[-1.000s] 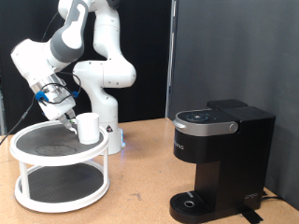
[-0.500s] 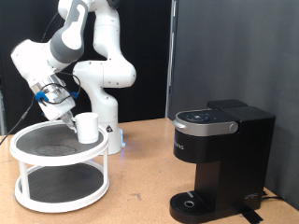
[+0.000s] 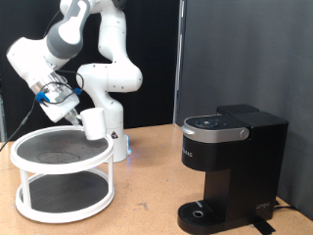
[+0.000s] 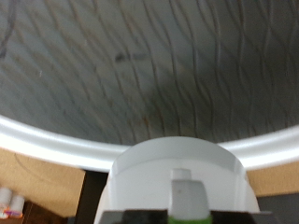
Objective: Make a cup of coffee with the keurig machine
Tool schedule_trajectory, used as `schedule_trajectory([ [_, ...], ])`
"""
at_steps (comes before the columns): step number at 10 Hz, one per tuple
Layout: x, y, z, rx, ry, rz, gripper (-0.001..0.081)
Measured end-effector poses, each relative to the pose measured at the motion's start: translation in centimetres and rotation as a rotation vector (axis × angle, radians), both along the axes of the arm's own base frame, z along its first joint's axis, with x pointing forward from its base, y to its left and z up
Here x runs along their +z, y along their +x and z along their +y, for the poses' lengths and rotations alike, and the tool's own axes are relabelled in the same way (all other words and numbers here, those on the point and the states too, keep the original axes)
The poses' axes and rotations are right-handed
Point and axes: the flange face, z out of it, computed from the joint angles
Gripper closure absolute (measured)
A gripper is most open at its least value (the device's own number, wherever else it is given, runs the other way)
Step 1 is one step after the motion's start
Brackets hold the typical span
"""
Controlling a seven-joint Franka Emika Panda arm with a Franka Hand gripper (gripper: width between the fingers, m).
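White and plain, the cup (image 3: 93, 122) is hanging clear of the two-tier round stand (image 3: 63, 176), above the edge of its upper shelf on the exterior view's right, and we are carrying it in the gripper (image 3: 75, 115). From the wrist view the cup (image 4: 177, 182) is showing at the bottom centre between the fingers, so we are judging them clamped on its handle, though the pads themselves are hardly showing. We are taking it for a light, stiff, smooth cup, probably slippery, so a firm hold on the handle is suiting it. Well apart, at the exterior view's right, the keurig machine (image 3: 233, 166) is standing with its lid down.
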Motion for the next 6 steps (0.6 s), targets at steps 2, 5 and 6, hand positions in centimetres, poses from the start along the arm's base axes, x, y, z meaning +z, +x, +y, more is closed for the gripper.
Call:
schedule_trajectory([
  [2, 2.1, -0.2, 0.4, 0.012, 0.008, -0.01, 0.0799],
  [5, 3.2, -0.8, 0.8, 0.074, -0.046, -0.022, 0.0799],
  [6, 3.1, -0.6, 0.9, 0.052, -0.026, -0.016, 0.0799],
])
